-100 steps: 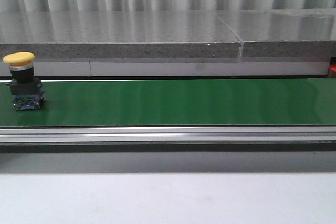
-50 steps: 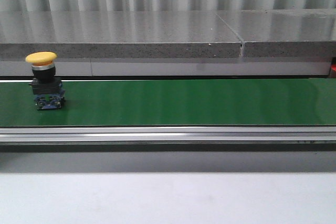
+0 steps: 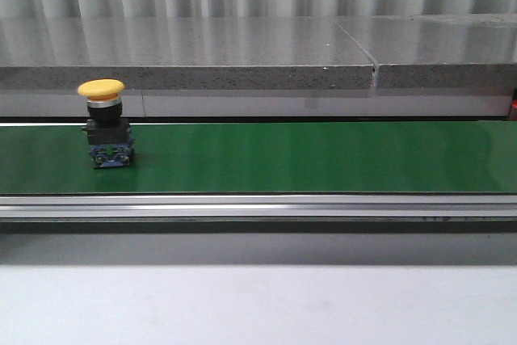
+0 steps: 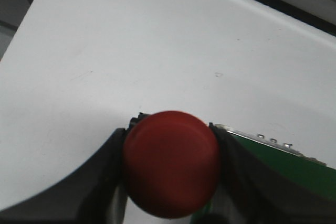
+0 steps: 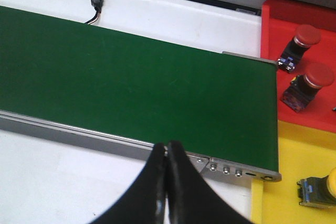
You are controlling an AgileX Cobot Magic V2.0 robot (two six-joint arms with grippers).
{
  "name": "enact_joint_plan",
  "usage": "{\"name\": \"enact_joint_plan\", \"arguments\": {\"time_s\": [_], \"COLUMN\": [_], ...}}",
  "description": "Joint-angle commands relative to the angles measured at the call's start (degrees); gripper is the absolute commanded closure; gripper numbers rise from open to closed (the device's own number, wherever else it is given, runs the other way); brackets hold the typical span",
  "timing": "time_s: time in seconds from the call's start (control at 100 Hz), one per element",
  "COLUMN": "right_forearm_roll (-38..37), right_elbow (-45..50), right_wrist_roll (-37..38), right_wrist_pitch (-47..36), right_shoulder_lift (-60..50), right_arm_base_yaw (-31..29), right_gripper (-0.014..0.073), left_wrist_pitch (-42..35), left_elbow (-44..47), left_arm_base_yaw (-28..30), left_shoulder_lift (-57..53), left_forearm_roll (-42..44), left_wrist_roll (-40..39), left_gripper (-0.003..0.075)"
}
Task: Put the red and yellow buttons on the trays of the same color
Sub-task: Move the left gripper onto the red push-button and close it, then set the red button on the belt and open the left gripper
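Observation:
A yellow button [image 3: 102, 88] on a black and blue base stands upright on the green belt [image 3: 307, 155] at its left part in the front view. No gripper shows in the front view. My left gripper [image 4: 170, 163] is shut on a red button [image 4: 170, 161], held over the white table beside the belt's end [image 4: 294, 169]. My right gripper [image 5: 167, 153] is shut and empty, over the belt's near rail. In the right wrist view a red tray [image 5: 273, 40] holds two red buttons [image 5: 305, 35] [image 5: 317, 76], and a yellow tray [image 5: 286, 182] holds a yellow button [image 5: 328, 184].
A grey stone ledge [image 3: 242, 58] runs behind the belt. A metal rail [image 3: 258, 206] borders the belt's front, with white table [image 3: 258, 305] before it. A small black cable connector [image 5: 96, 1] lies on the white surface beyond the belt in the right wrist view.
The yellow button has ridden the belt to the right, from the far left edge to about a fifth of the way across.

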Motion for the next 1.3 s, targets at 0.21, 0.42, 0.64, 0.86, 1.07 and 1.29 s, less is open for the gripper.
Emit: {"name": "enact_joint_plan", "arguments": {"time_s": [0.21, 0.42, 0.64, 0.86, 1.07, 1.29], "right_forearm_roll": [0.20, 0.20, 0.20, 0.20, 0.20, 0.20], "right_elbow": [-1.44, -1.44, -1.44, -1.44, -1.44, -1.44], "right_wrist_roll": [-0.14, -0.14, -0.14, -0.14, -0.14, -0.14], "right_wrist_pitch": [-3.41, -3.41, -3.41, -3.41, -3.41, -3.41], "right_shoulder_lift": [-0.17, -0.17, -0.17, -0.17, -0.17, -0.17], "right_arm_base_yaw": [0.10, 0.10, 0.10, 0.10, 0.10, 0.10], "right_gripper": [0.0664, 0.0664, 0.0664, 0.0664, 0.0664, 0.0664], "left_wrist_pitch": [-0.67, -1.85, -4.08, -8.44, -8.46, -8.57], "left_elbow": [6.56, 12.63, 16.48, 18.81, 18.95, 19.10], "left_arm_base_yaw": [-8.77, -12.88, -13.49, -13.49, -13.49, -13.49], "left_shoulder_lift": [-11.78, -14.19, -14.06, -13.77, -13.70, -11.70], "left_forearm_roll": [2.04, 2.84, 6.30, 7.05, 7.05, 5.62], "left_wrist_roll": [-0.45, -0.45, -0.45, -0.31, 0.54, 0.54], "left_gripper": [0.0740, 0.0740, 0.0740, 0.0739, 0.0739, 0.0739]}}
